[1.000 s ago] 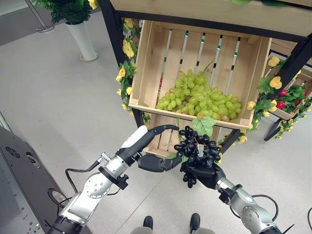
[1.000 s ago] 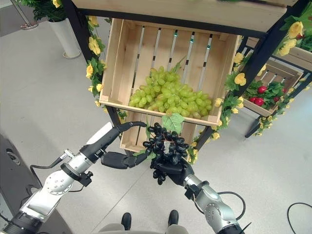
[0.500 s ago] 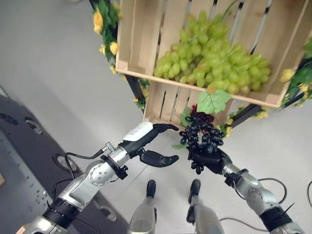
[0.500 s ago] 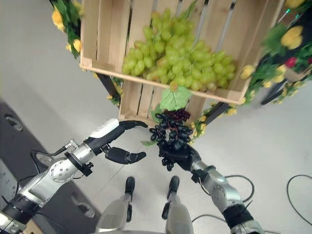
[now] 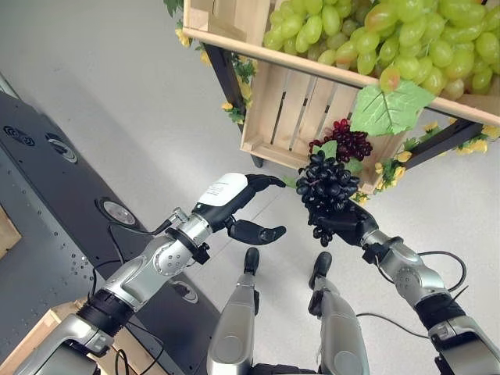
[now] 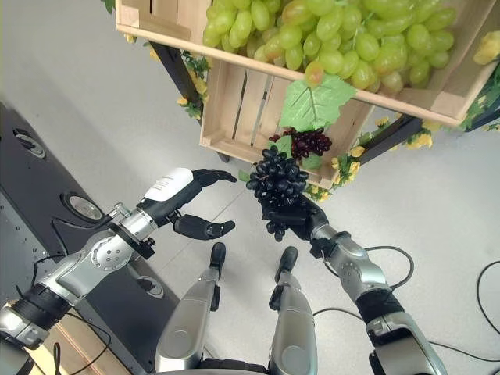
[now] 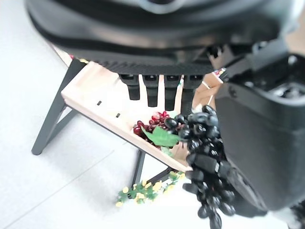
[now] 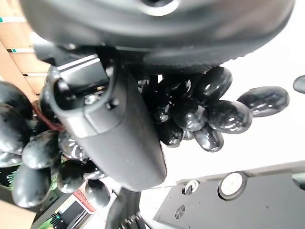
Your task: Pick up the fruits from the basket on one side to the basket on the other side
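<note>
My right hand is shut on a bunch of black grapes, held in the air just in front of the lower wooden crate. In the right wrist view the black grapes bulge out around the curled fingers. My left hand hovers open to the left of the bunch, thumb and fingers spread, holding nothing. A dark red grape bunch with a green leaf lies in the lower crate. The upper wooden crate holds a heap of green grapes.
Black stand legs carry the crates, trimmed with yellow flowers. A large green leaf hangs over the upper crate's front rim. A dark platform lies on the grey floor to the left.
The camera has tilted further down, so the crates have slid up in view. The black grape bunch stays in my right hand. My left hand stays open beside it.
</note>
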